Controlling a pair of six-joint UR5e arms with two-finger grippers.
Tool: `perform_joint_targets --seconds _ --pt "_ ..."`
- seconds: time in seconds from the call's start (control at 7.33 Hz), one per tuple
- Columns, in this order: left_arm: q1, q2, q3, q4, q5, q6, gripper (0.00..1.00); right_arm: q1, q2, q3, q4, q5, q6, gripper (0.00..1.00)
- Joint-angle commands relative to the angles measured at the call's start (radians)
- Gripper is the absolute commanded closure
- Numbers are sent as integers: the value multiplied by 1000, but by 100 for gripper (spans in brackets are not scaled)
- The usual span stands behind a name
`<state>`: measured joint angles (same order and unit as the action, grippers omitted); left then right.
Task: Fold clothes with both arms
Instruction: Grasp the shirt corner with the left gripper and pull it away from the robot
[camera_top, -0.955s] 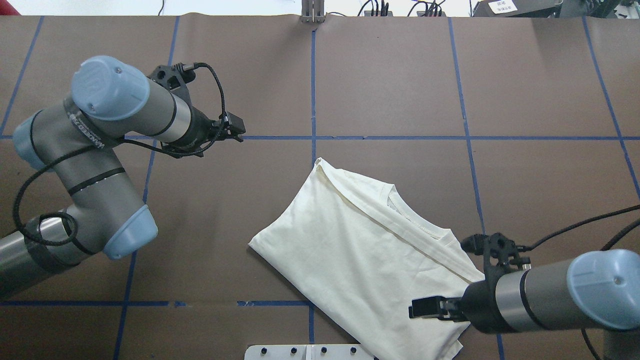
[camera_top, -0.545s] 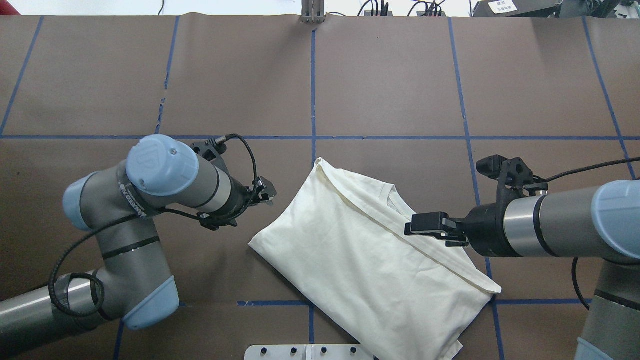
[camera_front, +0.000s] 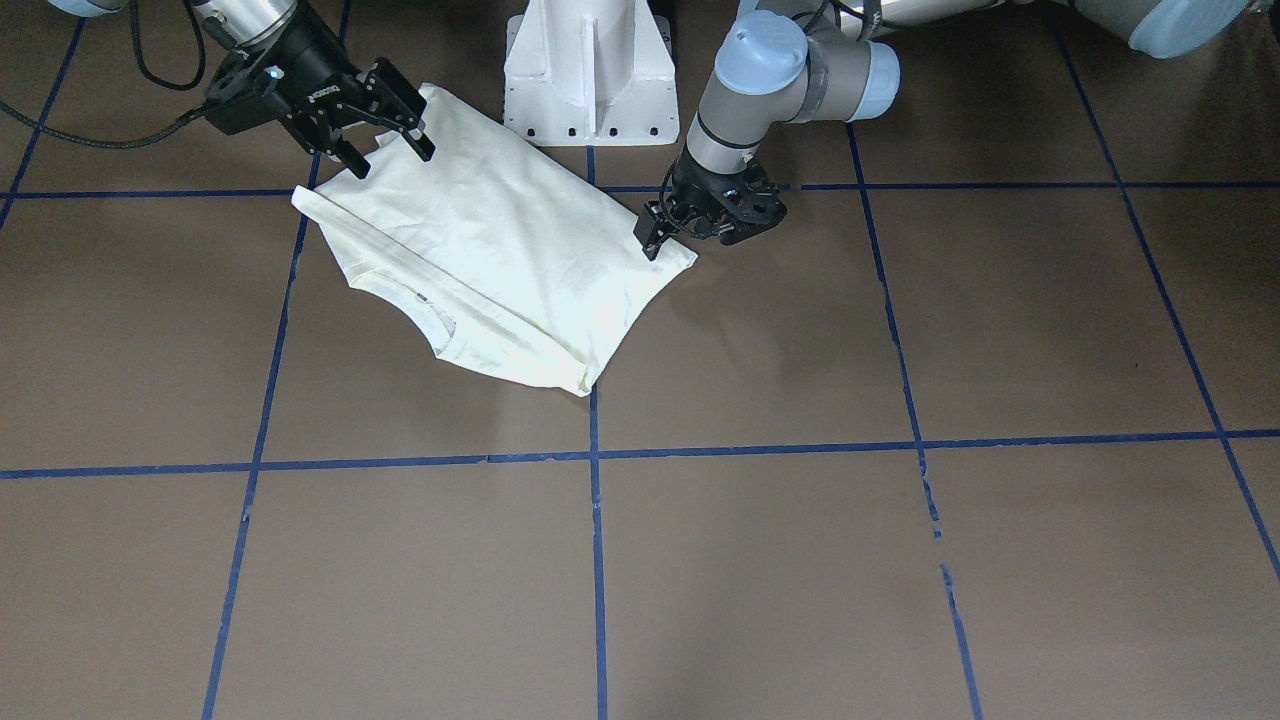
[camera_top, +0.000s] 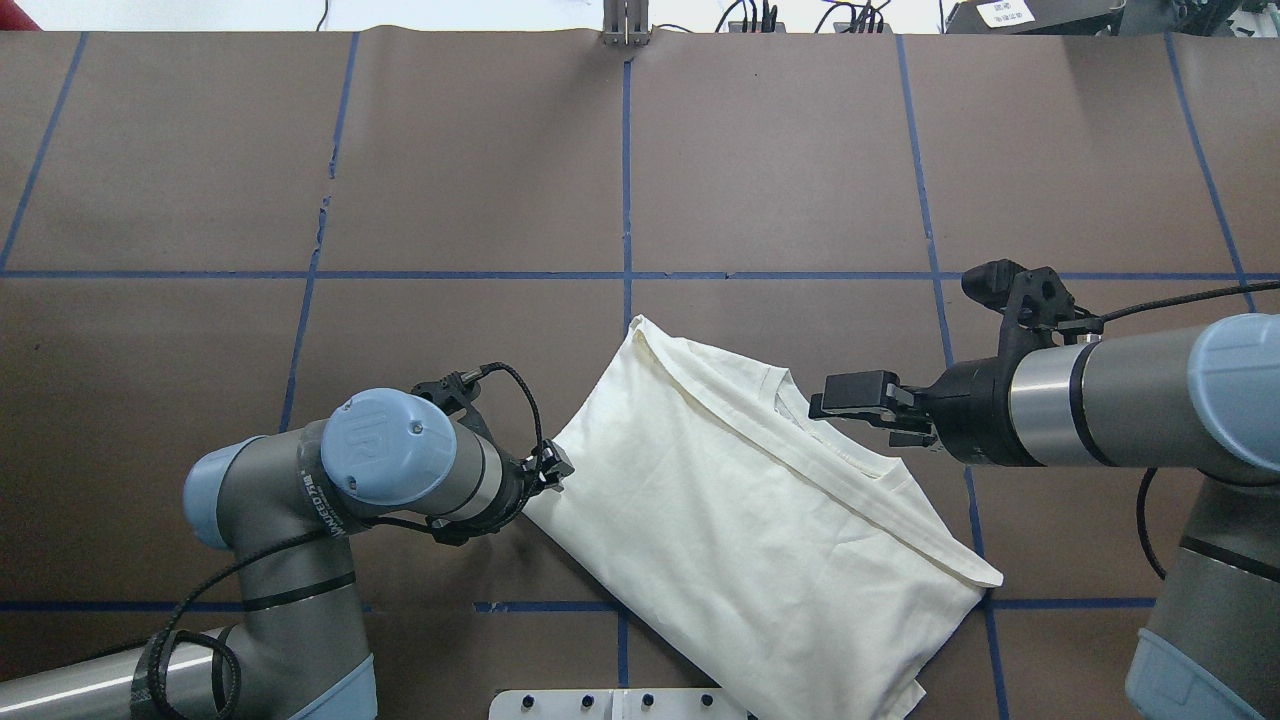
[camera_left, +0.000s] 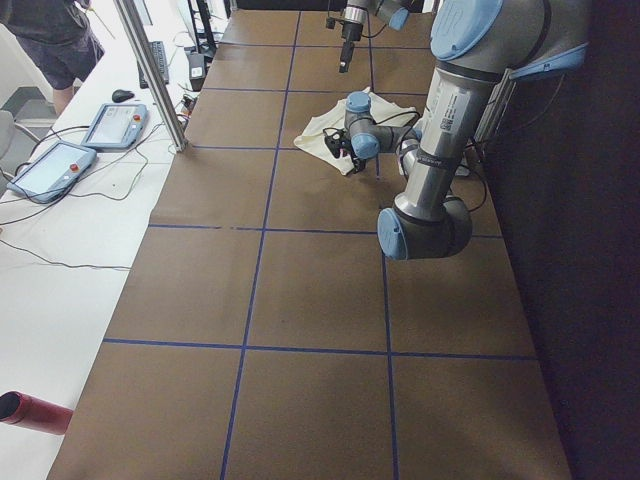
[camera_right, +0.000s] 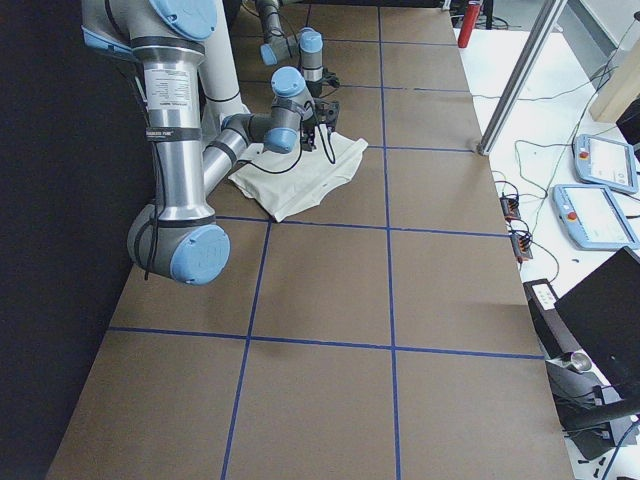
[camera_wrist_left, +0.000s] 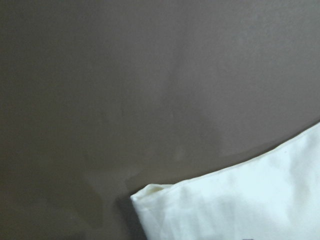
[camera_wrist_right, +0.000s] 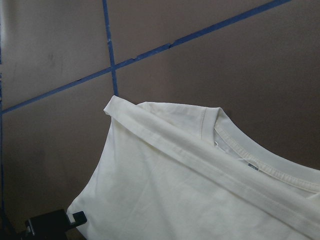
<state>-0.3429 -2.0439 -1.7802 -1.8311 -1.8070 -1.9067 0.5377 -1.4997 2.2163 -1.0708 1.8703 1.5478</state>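
T-shirt (camera_top: 740, 520) lies folded, plain side up, near-centre in the overhead view, with the left gripper (camera_top: 555, 470) at its left corner, grip we cannot tell. We see the right gripper (camera_front: 393, 160) spread wide, over the shirt's right side.

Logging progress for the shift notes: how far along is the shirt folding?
Done: the T-shirt lies plain side up, folded into a long panel, sleeves out of sight. In hand: the left end effector sits at its corner, and the right end effector hangs open over the collar; neither clearly grips yet. Left: folding it across its length.
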Motion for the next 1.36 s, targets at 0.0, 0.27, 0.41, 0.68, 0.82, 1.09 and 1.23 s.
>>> perform_joint_targets --seconds 0.0,0.27,0.41,0.68,0.82,1.09,1.23 --pt "-2 -2 4 27 8 -2 22 1 4 -7 0 0 0 0" --pt "-13 -2 13 29 9 -2 38 1 9 -12 2 1 0 0" --pt "-11 -2 15 29 9 -2 57 1 9 -18 2 1 0 0" --pt "-11 -2 15 27 9 -2 100 2 9 -30 2 1 0 0" --pt "-18 -2 15 27 9 0 100 1 9 -33 3 1 0 0" --pt "-65 -2 11 27 6 8 100 1 9 -43 3 1 0 0" --pt "-112 -4 13 30 6 15 100 1 9 -44 3 1 0 0"
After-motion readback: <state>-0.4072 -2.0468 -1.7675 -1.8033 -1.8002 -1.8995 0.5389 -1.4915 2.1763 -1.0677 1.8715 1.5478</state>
